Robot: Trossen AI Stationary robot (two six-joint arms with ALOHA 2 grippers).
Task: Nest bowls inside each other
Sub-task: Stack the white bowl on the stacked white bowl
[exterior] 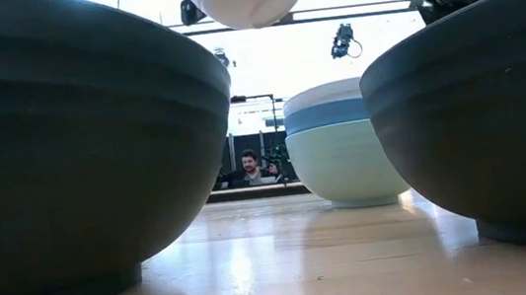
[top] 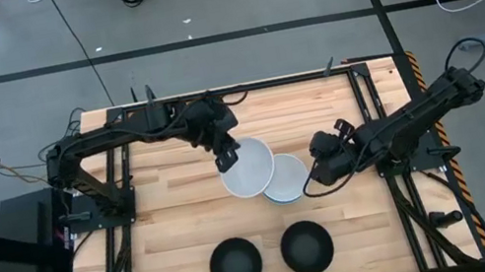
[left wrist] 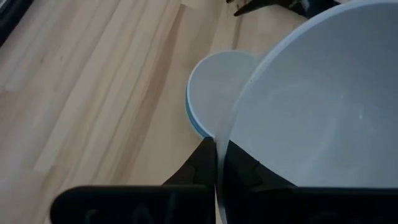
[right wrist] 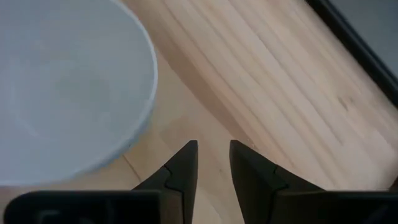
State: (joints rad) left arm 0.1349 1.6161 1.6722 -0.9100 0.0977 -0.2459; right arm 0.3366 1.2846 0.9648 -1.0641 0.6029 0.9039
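A white bowl (top: pixel 246 167) hangs in the air above the counter (top: pixel 166 214), its rim pinched between the fingers of the left tool (top: pixel 225 158), partly over a stack (exterior: pixel 343 148) of white, blue and pale mint bowls standing at mid-counter. The right tool (top: pixel 311 175) hovers just beside that stack, fingers slightly parted and holding nothing. Two black bowls (top: pixel 235 263) (top: pixel 305 248) sit side by side, apart, near the counter's front edge.

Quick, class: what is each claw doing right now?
Left claw: shut on the lifted white bowl's rim.
Right claw: open, empty, beside the stack.
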